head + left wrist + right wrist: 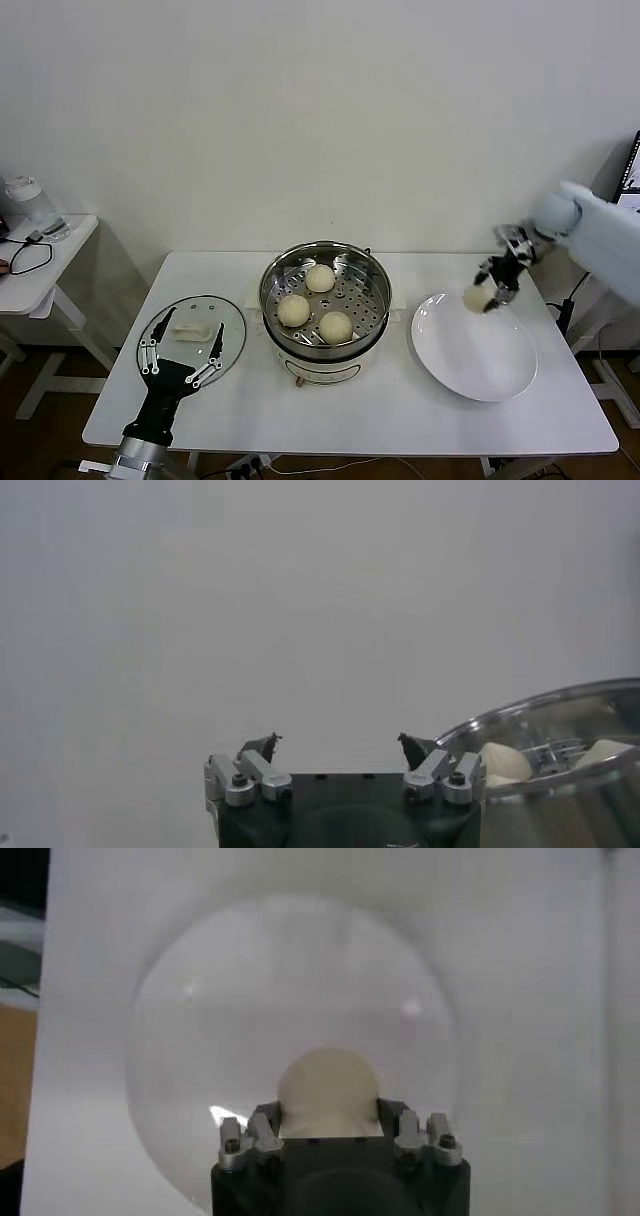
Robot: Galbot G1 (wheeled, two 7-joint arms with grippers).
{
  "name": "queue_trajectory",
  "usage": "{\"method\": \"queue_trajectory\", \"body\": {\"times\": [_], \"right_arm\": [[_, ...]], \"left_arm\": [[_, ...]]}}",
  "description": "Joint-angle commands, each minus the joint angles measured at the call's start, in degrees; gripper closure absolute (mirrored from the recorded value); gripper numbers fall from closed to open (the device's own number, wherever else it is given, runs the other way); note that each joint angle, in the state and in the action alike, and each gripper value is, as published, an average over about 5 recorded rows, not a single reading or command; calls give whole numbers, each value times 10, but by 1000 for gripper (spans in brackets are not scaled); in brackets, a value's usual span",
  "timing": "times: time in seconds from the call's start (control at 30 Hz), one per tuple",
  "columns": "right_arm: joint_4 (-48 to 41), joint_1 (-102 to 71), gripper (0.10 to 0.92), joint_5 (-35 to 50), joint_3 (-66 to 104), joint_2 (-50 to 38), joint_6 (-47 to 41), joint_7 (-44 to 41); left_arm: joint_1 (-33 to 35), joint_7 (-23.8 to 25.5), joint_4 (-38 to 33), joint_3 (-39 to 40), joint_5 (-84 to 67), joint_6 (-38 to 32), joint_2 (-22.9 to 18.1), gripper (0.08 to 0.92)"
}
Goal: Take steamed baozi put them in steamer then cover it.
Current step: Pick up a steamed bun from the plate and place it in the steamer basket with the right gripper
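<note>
The steel steamer (325, 262) stands mid-table on its cream base, with three cream-white baozi (294, 309) on the perforated tray. My right gripper (487, 293) is shut on the fourth baozi (475, 298) and holds it above the back left part of the white plate (480, 355). In the right wrist view the bun (328, 1088) sits between the fingers over the plate (200, 1028). The glass cover (176, 355) lies flat at the table's left. My left gripper (181, 351) is open above it; it also shows in the left wrist view (338, 744), beside the steamer's rim (540, 705).
A small side table (40, 262) with a jar and cables stands at the far left. The white wall rises behind the table. The table's front edge (350, 450) is close to the plate and the cover.
</note>
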Motion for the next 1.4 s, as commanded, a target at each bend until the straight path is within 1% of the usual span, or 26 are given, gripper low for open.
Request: {"method": "queue_trajectory", "body": {"times": [0.03, 0.27, 0.5, 0.63, 0.9, 1.4], "right_arm": [[101, 208, 364, 165, -155, 101, -48, -14], [117, 210, 364, 196, -173, 170, -68, 8], [107, 175, 364, 192, -173, 222, -81, 36], [94, 158, 364, 175, -177, 245, -83, 40], [82, 123, 369, 135, -186, 251, -85, 39], [24, 80, 364, 102, -181, 281, -79, 47]], "left_arm": [[1, 0, -3, 5, 1, 1, 0, 177], [0, 0, -5, 5, 2, 1, -1, 177], [-1, -1, -2, 5, 1, 1, 0, 177], [-3, -1, -1, 6, 1, 1, 0, 177], [-2, -2, -1, 3, 1, -1, 0, 177], [0, -4, -1, 1, 0, -6, 4, 177]]}}
